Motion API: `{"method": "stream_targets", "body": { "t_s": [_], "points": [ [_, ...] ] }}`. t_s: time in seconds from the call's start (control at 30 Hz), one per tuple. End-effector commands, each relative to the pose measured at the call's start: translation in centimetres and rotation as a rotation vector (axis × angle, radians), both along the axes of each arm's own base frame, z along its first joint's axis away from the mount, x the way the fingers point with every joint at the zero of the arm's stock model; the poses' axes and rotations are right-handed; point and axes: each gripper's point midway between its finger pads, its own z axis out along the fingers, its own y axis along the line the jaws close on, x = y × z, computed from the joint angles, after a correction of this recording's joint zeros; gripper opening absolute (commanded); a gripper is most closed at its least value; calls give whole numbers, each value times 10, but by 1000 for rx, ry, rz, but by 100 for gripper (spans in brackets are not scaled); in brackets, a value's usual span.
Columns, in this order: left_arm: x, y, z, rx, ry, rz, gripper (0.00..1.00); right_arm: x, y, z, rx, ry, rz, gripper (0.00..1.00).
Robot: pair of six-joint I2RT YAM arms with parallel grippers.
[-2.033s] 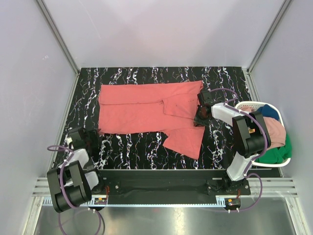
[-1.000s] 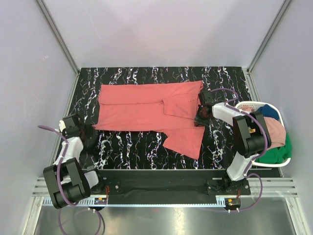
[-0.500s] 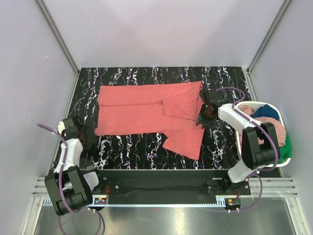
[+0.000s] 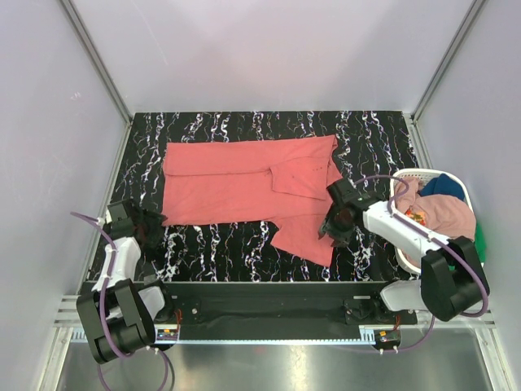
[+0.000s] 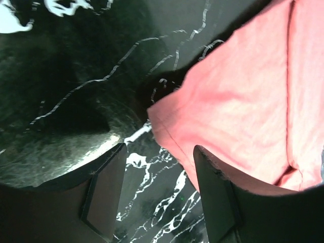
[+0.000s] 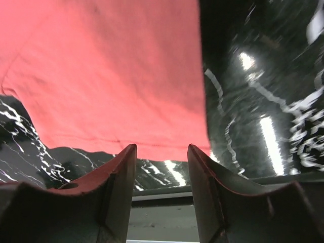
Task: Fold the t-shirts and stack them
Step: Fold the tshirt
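Left wrist view: the left hand gapes empty, a corner of the red shirt just ahead. The right hand is open and empty at the shirt's hem. The shirt lies spread, partly folded, mid-frame on the black marbled surface. At right, a white basket holds a pink shirt and a blue shirt.

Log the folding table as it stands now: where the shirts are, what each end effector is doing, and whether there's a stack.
surface: black marbled table
spread item: coral-red t-shirt, lying flat, one flap jutting toward the arms
left end effector: open, empty, low at the shirt's near left corner
right end effector: open, empty, at that flap's right edge
white basket: right side, holding pink cloth, dark blue cloth, green cloth
stack: none yet
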Motion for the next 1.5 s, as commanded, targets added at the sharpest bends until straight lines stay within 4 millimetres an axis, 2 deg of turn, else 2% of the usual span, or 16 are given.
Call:
{"method": "stream_targets", "body": {
  "t_s": [0.0,0.17,0.33,0.57,0.73,0.87,1.07,1.17,1.27,1.3,1.33,1.37,1.4,1.47],
  "points": [
    [19,-1,22,10,-84,-60,61,-14,11,-6,-35,17,-109,52],
    [21,-2,25,8,-92,-64,62,-24,7,-10,-33,26,-237,52],
    [22,-1,25,5,-86,-60,62,-42,-12,-19,-109,85,-353,51],
    [24,-3,18,-16,-77,-65,63,-49,-8,-25,-38,82,-546,50],
    [27,-4,17,-25,-81,-75,63,-47,-5,-27,-70,77,-567,50],
    [28,-1,19,-9,-72,-76,63,-54,0,-38,-78,98,-598,49],
    [27,3,20,11,-64,-72,63,-64,-8,-49,-149,103,-608,46],
    [24,4,17,15,-55,-62,63,-67,-11,-54,-170,101,-621,40],
    [22,4,19,20,-53,-59,63,-67,-14,-56,-179,85,-610,22],
    [22,5,19,23,-52,-57,63,-63,-14,-53,-181,67,-599,14],
    [21,5,20,27,-52,-57,63,-60,-14,-50,-182,51,-587,1],
    [21,6,21,33,-52,-57,63,-62,-17,-45,-201,48,-563,0],
    [20,7,20,37,-45,-50,63,-53,-15,-34,-203,10,-552,0],
    [19,11,20,55,-37,-35,63,-50,-21,-19,-231,-23,-504,0]
  ]
}}
